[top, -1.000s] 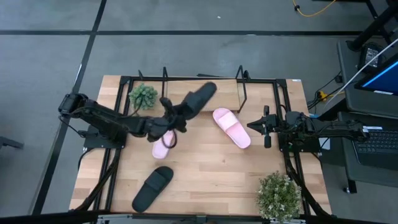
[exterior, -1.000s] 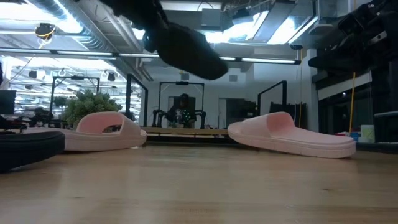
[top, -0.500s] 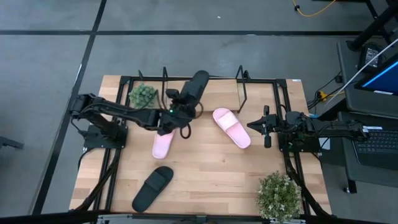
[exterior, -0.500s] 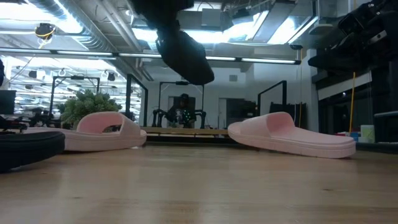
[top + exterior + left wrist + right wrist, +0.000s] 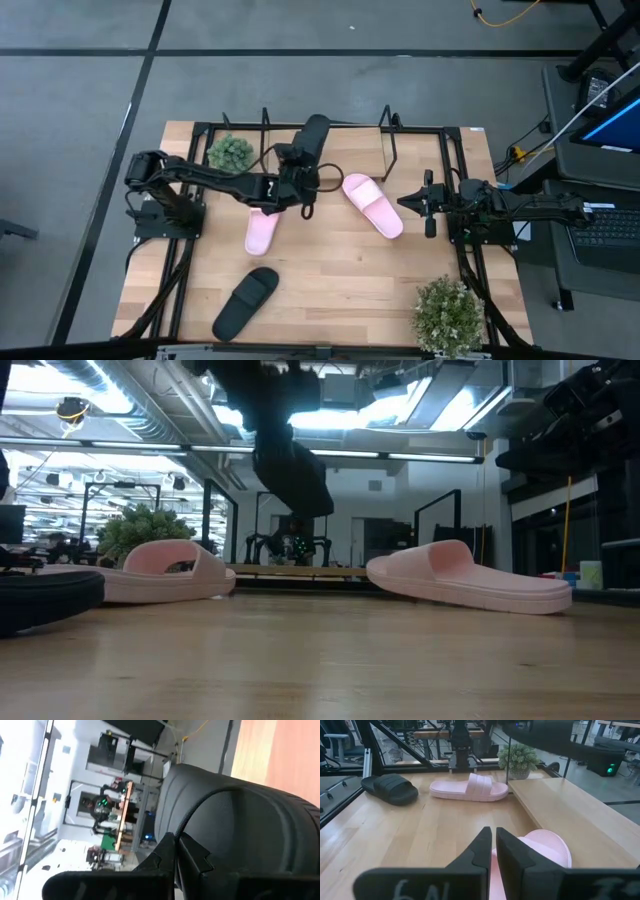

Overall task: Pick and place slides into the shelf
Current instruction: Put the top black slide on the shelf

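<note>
My left gripper [image 5: 298,176] is shut on a matte black slide [image 5: 311,142] held above the middle of the table, close to the shelf [image 5: 388,135] at the far edge. In the low view this slide [image 5: 292,472] hangs steeply in the air. One pale pink slide [image 5: 261,232] lies flat under the left arm, and another [image 5: 373,205] lies right of centre. The second black slide [image 5: 246,300] lies near the near edge. My right gripper [image 5: 426,206] is shut, just right of the pink slide [image 5: 540,847], touching nothing. My left gripper holds the black slide between its two fingers [image 5: 167,857], close to the curved edge of the wide strap [image 5: 210,802]; the fingers themselves hide the exact place. The slide is lifted clear, tipped steeply, its long axis pointing toward the far edge.
The shelf's upright rods [image 5: 265,122] stand over a light wooden board [image 5: 560,805] along the far edge. A small green plant [image 5: 230,152] sits far left, a bigger one [image 5: 450,315] at the near right corner. A black frame [image 5: 455,190] rims the table.
My left gripper has moved toward the far edge and somewhat to the right, turning as it went. The black slide it carries has swung from pointing far-right to pointing at the far edge, and it hangs more steeply now. The right arm has kept still.
</note>
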Motion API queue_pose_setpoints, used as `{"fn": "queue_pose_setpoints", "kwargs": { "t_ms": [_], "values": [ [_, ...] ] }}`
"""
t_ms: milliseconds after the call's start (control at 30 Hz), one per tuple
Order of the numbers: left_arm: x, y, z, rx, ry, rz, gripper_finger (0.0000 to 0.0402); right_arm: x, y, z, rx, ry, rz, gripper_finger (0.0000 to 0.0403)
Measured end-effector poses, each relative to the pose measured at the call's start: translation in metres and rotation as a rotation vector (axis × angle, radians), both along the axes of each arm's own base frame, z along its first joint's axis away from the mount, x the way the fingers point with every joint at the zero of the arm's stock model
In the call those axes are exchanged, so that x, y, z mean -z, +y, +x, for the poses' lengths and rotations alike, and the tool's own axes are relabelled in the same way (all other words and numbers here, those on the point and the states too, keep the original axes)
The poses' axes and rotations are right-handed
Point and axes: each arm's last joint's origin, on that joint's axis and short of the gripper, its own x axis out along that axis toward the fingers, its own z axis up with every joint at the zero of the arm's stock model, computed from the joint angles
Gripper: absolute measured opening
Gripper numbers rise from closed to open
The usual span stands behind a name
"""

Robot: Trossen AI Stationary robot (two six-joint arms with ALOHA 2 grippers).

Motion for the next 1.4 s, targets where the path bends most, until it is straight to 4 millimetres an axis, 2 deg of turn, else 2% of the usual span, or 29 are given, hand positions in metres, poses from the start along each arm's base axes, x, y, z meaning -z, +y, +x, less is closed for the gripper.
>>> {"fn": "queue_pose_setpoints", "kwargs": {
  "t_ms": [400,833,1400],
  "values": [
    [0.021,0.013,-0.009,-0.091,-0.002,-0.066,0.0000,0.000,0.000,0.000,0.000,0.004,0.000,0.0029],
    [0.052,0.030,-0.001,-0.209,0.022,-0.003,0.0000,0.001,0.000,0.000,0.000,0.012,0.001,0.0029],
    [0.065,0.033,-0.011,-0.263,-0.045,-0.073,0.0000,0.002,0.000,0.000,0.000,0.020,0.003,0.0029]
  ]
}}
